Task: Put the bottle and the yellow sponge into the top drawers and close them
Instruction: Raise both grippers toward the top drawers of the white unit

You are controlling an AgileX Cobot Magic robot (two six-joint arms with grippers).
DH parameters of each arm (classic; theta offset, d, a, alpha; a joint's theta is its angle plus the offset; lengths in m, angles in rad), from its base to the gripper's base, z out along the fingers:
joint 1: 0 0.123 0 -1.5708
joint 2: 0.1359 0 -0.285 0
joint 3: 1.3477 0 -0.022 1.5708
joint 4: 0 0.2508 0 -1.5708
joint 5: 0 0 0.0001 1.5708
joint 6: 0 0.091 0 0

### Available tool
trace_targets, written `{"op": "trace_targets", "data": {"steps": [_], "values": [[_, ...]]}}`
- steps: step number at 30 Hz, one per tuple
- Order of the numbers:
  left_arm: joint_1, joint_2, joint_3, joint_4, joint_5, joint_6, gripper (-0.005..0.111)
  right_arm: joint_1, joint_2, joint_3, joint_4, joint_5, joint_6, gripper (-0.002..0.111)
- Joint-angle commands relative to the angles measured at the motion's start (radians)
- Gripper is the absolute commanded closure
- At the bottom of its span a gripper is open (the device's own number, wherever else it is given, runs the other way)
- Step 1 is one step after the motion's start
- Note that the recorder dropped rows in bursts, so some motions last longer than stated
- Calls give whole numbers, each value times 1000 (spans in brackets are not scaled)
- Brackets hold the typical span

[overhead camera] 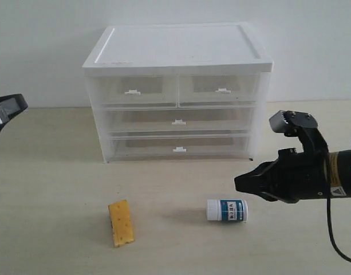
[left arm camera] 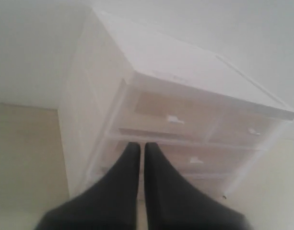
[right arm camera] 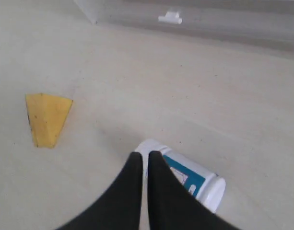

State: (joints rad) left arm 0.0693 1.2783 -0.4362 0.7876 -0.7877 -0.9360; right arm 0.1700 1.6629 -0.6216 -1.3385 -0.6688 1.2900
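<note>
Right hand [right arm camera: 146, 155]: fingers pressed together, holding nothing, hovering above the table [overhead camera: 49, 189].
Bottle [right arm camera: 190, 179]: lying on its side on the table, just under and slightly ahead of my right fingertips; I see no contact.
Bottle axis: slanted across the line of my right fingers, not square to it. I judge that I must spread the fingers and turn the wrist to span its short width.
Nearer arm: the right, plainly.
Yellow sponge [overhead camera: 121, 223]: on the table past the bottle from my right hand, well apart from it.
Left hand [left arm camera: 138, 145]: fingers together, empty, pointing at the drawer unit's front, far from the bottle.
Top drawers [overhead camera: 132, 90]: farthest from my right hand, both closed.
</note>
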Motion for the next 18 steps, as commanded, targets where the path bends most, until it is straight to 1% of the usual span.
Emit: {"op": "trace_targets", "data": {"steps": [1, 3, 4, 6, 9, 12, 16, 18], "values": [[3, 68, -95, 25, -15, -7, 103, 2, 46, -57, -75, -29, 62, 108], [-14, 120, -153, 163, -19, -140, 103, 2, 44, -83, -17, -69, 31, 108], [-33, 164, -202, 283, -22, -261, 103, 2, 44, -105, -15, -96, 31, 108], [-62, 240, -269, 377, -35, -363, 103, 2, 44, -125, -12, -128, 33, 108], [-92, 335, -320, 353, -50, -405, 103, 2, 44, -139, 7, -128, 43, 108], [-94, 432, -376, 346, -154, -457, 103, 2, 44, -148, 46, -106, 29, 108], [-94, 529, -449, 324, -235, -475, 103, 2, 44, -184, 56, -94, 35, 108], [-94, 596, -504, 315, -287, -513, 96, 2, 44, -207, 58, -63, 66, 108]]}}
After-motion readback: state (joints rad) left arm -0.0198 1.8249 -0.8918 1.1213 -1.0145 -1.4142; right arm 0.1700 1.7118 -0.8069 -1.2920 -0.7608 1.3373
